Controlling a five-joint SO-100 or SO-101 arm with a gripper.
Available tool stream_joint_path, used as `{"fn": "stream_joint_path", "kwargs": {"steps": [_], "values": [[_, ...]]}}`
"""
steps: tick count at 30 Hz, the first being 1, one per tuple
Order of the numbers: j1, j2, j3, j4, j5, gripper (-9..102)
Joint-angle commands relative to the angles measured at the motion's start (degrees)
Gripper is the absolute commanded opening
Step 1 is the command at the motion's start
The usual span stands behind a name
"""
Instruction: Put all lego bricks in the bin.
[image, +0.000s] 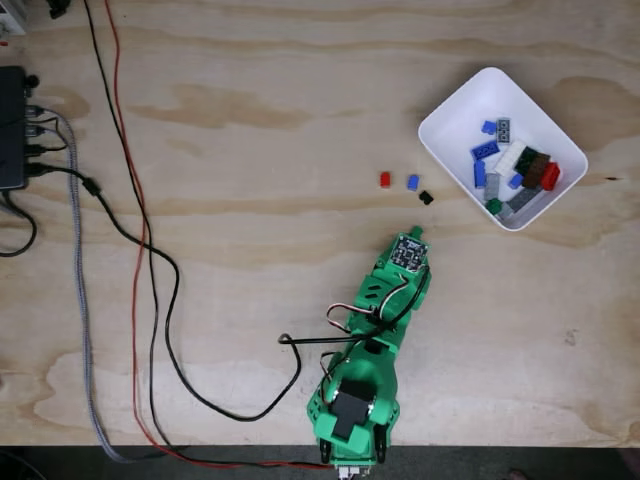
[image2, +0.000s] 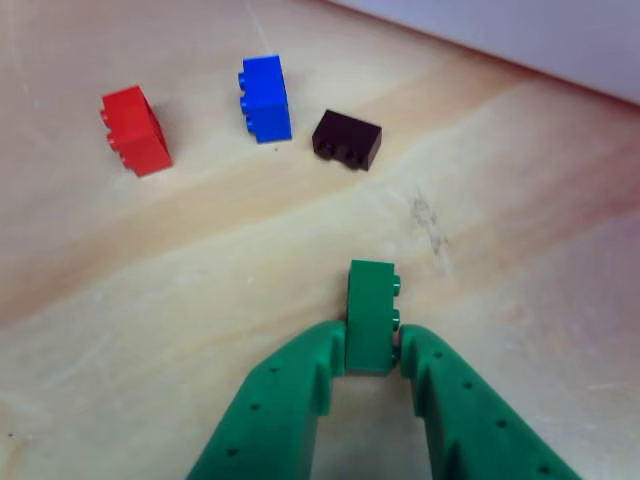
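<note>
Bright, even light with faint shadows; the other view is softly blurred.

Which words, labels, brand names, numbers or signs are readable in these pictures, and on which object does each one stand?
No text can be read in either picture.
Circuit board on the green arm, fixed view: light marks, too small to read.
Lego bricks in the bin: studs but no legible lettering.
Green brick held in the end effector, and the red, blue and black bricks: no print visible.
</note>
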Motion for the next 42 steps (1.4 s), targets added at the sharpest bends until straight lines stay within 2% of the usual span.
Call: {"fn": "stream_joint_path", "kwargs": {"steps": [1, 3, 6, 10, 13, 19, 21, 25, 28, 32, 34, 37, 42], "values": [[0.26, 7.12, -0.62, -1.93, 3.52, 0], [1.49, 15.21, -3.69, 3.43, 6.59, 0], [3.25, 25.84, -16.08, 20.92, 13.10, 0], [5.89, 20.57, -32.52, 30.32, 16.17, 0], [9.14, 9.05, -40.61, 29.00, 14.33, 1], [14.85, -12.48, -49.31, 23.12, 5.63, 11], [16.08, -16.70, -49.22, 18.90, 2.02, 16], [16.35, -16.79, -49.75, 19.16, 3.25, 23], [13.01, -5.89, -50.89, 30.15, 10.20, 26], [0.62, 8.61, -47.90, 45.00, 10.28, 26], [-5.19, 10.28, -46.23, 49.48, 9.84, 26], [-10.37, 7.65, -41.48, 51.15, 6.86, 25], [-12.48, -3.87, -31.55, 39.81, 1.85, 26]]}}
